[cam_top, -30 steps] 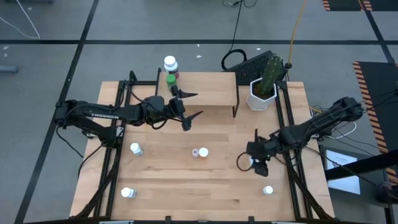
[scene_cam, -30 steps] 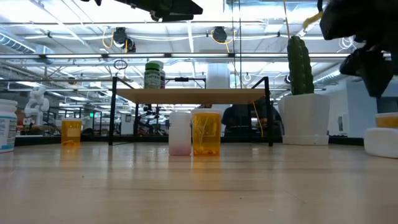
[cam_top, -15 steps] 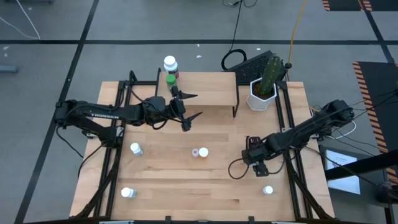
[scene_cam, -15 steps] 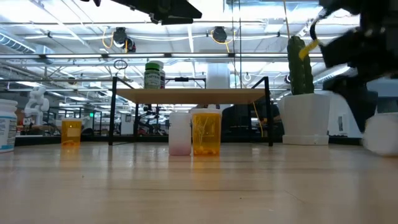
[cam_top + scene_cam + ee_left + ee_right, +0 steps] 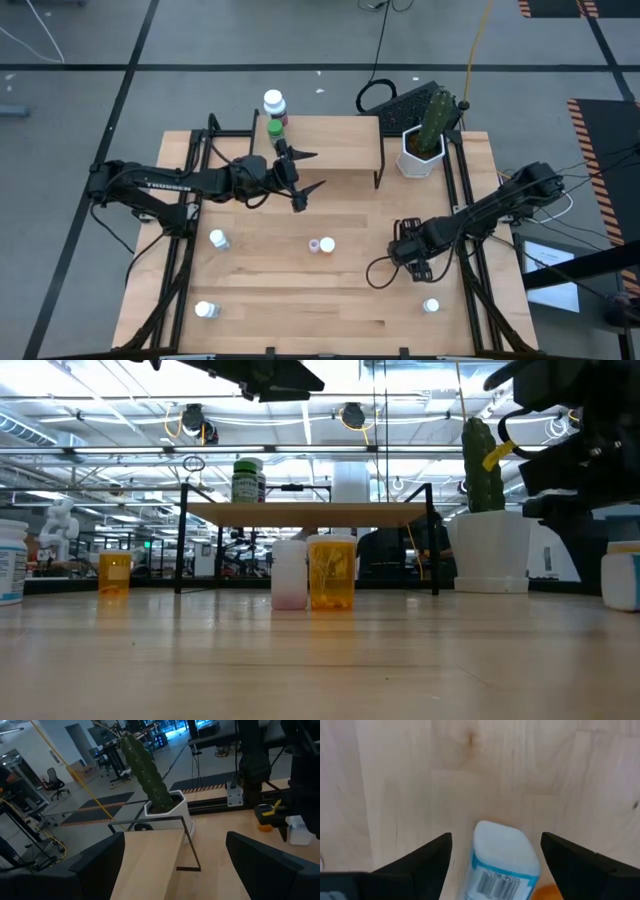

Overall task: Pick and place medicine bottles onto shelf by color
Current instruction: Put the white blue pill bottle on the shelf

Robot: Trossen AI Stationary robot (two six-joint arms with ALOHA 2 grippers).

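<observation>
The shelf (image 5: pixel 330 145) stands at the table's far middle and bears a green-capped bottle (image 5: pixel 275 128) and a white-capped bottle (image 5: pixel 273 101) at its far left. My left gripper (image 5: pixel 310 170) is open and empty, held above the shelf's near left corner. My right gripper (image 5: pixel 405 258) is open, pointing down at the table's right middle. Its fingers stand on either side of a white bottle with a blue label (image 5: pixel 502 855) without touching it. That bottle stands on the table in the low view (image 5: pixel 620 578). A white bottle (image 5: pixel 289 572) and an orange bottle (image 5: pixel 332 572) stand together at the table's middle.
A white pot with a cactus (image 5: pixel 425 140) stands right of the shelf. Loose bottles stand on the table at the left (image 5: pixel 218 238), near left (image 5: pixel 205 310) and near right (image 5: pixel 431 305). Something orange (image 5: pixel 545 892) shows right beside the white bottle.
My right gripper has gone a little toward the table's left edge and come down over the white bottle, which now stands between its open fingers.
</observation>
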